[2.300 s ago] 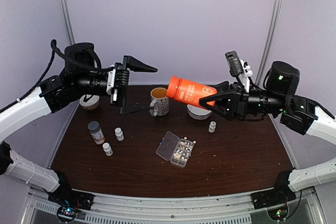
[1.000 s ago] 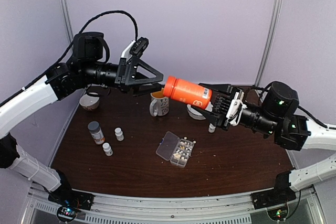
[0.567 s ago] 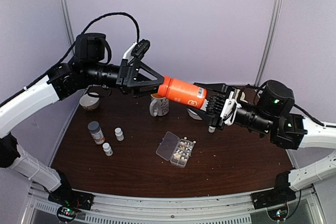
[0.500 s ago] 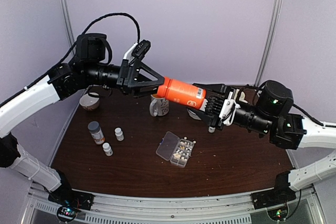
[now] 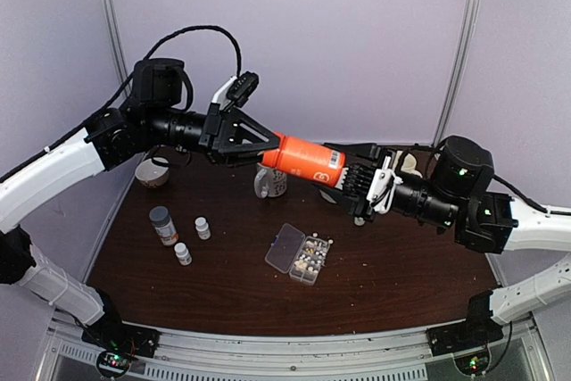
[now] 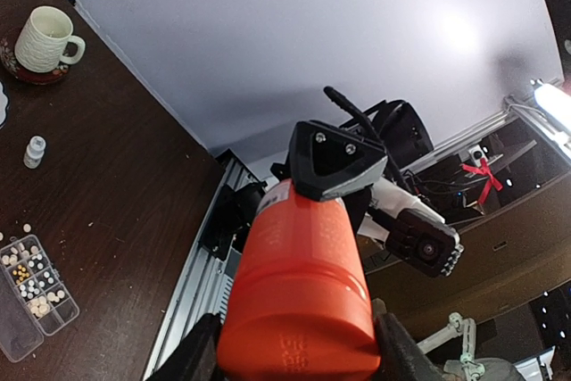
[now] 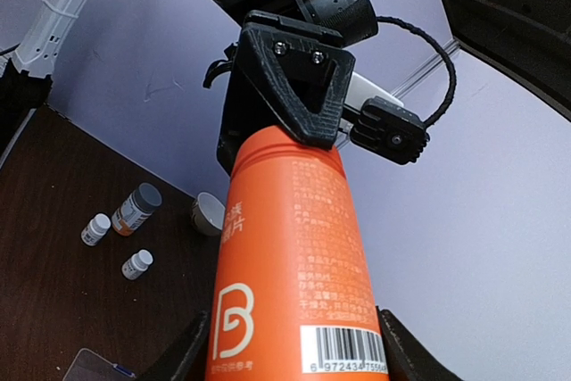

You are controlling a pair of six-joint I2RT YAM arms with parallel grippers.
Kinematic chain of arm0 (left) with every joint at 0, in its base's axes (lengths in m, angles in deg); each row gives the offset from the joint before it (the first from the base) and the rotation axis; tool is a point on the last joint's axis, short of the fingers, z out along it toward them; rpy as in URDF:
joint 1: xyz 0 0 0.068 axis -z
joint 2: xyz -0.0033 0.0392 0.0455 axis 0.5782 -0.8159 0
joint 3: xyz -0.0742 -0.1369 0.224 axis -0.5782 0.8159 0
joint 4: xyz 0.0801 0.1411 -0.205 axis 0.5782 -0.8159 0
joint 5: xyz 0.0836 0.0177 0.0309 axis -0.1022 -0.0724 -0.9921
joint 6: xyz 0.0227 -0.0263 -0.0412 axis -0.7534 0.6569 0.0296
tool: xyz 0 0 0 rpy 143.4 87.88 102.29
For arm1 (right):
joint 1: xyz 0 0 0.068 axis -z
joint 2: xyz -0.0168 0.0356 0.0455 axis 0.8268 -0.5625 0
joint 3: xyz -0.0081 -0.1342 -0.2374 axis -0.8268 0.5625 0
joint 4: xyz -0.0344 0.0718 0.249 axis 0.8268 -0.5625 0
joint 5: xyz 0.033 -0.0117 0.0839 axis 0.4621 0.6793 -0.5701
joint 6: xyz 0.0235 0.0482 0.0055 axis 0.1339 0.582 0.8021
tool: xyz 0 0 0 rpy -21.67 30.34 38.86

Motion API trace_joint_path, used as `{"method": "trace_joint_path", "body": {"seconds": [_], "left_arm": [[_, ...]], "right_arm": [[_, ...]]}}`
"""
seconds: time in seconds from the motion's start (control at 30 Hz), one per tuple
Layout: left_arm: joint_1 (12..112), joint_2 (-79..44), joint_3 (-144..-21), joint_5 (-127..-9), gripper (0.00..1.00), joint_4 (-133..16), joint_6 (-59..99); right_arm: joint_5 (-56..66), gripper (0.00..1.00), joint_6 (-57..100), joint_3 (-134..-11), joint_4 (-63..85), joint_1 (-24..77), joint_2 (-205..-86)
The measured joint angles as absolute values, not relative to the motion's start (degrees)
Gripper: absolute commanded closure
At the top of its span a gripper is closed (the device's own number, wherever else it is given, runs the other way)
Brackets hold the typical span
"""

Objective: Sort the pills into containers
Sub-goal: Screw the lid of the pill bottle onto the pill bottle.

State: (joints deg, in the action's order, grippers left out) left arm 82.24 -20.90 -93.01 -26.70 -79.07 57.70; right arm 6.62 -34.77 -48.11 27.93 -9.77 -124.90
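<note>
The clear pill box is lying flat near the middle of the desk, with its see-through lid lying open to the left. Tiny whitish and tan pills are sitting in its small compartments, and a few loose ones are lying on the desk just beside it. Above the desk, both arms are holding an orange bottle nearly level in the air. The right gripper is clamping one end, and the left gripper is pressing its fingers against both sides of the opposite end.
</note>
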Motion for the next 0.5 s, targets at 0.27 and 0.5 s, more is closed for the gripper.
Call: {"method": "trace_joint_path", "body": {"seconds": [0.27, 0.5], "left_arm": [[81.32, -20.88, -93.43, -25.94, 0.81, -79.18, 54.51], [81.41, -19.32, -95.76, -27.99, 0.84, -81.48, 38.03]], "right_arm": [[6.34, 1.0, -27.12, -53.44, 20.74, -9.77, -126.34], [2.3, 1.0, -5.77, -61.22, 12.11, -9.26, -128.63]]}}
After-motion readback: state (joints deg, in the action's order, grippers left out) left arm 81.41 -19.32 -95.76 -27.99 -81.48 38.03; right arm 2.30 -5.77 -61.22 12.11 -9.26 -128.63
